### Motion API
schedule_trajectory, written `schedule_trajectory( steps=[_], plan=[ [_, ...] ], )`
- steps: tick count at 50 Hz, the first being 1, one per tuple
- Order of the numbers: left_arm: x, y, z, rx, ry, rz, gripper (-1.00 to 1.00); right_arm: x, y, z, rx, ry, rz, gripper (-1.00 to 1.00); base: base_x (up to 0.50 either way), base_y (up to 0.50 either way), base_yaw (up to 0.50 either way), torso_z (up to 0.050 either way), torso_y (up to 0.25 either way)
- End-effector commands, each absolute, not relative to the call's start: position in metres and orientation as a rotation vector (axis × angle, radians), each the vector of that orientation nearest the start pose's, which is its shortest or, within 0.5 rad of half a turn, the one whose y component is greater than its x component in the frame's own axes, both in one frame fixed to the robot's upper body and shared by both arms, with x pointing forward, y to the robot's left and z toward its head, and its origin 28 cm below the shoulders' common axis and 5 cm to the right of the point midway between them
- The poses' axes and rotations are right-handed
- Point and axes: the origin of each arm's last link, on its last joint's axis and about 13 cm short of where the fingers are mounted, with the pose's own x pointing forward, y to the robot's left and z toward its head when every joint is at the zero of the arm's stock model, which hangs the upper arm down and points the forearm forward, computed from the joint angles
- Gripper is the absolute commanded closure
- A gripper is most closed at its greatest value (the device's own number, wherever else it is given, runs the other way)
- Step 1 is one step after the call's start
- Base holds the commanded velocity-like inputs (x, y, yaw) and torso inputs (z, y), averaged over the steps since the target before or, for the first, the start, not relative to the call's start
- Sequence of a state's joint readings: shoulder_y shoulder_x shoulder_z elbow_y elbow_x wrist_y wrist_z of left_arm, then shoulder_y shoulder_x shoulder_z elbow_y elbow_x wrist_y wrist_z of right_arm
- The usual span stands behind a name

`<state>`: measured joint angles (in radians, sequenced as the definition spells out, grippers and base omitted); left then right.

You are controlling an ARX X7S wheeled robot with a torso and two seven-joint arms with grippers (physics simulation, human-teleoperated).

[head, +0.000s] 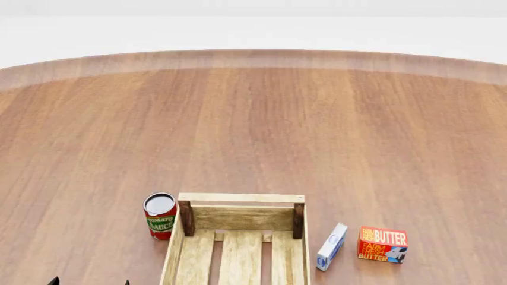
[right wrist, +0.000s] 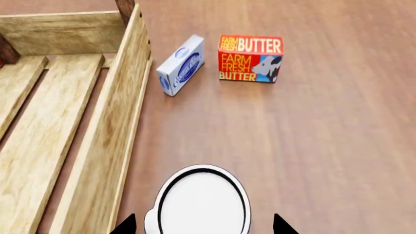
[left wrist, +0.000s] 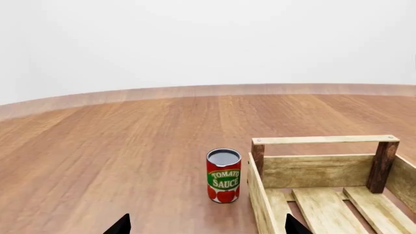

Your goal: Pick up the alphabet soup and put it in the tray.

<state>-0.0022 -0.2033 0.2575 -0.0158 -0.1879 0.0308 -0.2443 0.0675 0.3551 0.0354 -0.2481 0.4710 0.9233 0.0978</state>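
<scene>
Long light-wood slatted tray (head: 237,237) w/ darker corner posts sits on the brown wood-grain counter (head: 262,130), near edge of head view. Red-and-green tomato sauce can (head: 160,215) stands upright just beside the tray's left far corner, outside it. On the tray's right: small blue-and-white box (head: 331,246) near the wall, then red-orange butter box (head: 383,244) beside that, apart from both.

Right wrist view: round white, dark-rimmed can top (right wrist: 202,202) sits directly below the cam, between the two dark fingertips of the right end effector (right wrist: 202,229), on the counter just outside the tray's side wall. Label hidden, so can't confirm it's the alphabet soup; tips flank it on both sides, contact can't tell.

Left end effector (left wrist: 206,226): tips spread wide apart, released, nothing between, tomato can and tray corner ahead.
</scene>
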Motion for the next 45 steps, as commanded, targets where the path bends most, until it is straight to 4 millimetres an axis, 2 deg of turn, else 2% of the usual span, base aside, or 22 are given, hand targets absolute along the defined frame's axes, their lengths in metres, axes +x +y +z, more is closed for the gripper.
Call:
schedule_trajectory(
  steps=[1,15,40,41,45],
  plan=[
    [0.203,0.203,0.007,0.015,0.027,-0.008,-1.0,0.2,-0.165,0.037,0.037,0.623,0.017,-1.0,0.0,0.0,0.0,0.0,0.0],
    [0.204,0.203,0.006,0.018,0.03,-0.006,-1.0,0.201,-0.164,0.028,0.042,0.638,0.02,-1.0,0.0,0.0,0.0,0.0,0.0],
    [0.203,0.204,0.006,0.018,0.03,-0.007,-1.0,0.204,-0.164,0.025,0.033,0.639,0.019,-1.0,0.0,0.0,0.0,0.0,0.0],
    [0.203,0.204,0.007,0.017,0.03,-0.007,-1.0,0.204,-0.164,0.026,0.032,0.638,0.018,1.0,0.0,0.0,0.0,0.0,0.0],
    [0.203,0.204,0.007,0.017,0.03,-0.007,-1.0,0.204,-0.164,0.028,0.029,0.633,0.018,1.0,0.0,0.0,0.0,0.0,0.0]
  ],
)
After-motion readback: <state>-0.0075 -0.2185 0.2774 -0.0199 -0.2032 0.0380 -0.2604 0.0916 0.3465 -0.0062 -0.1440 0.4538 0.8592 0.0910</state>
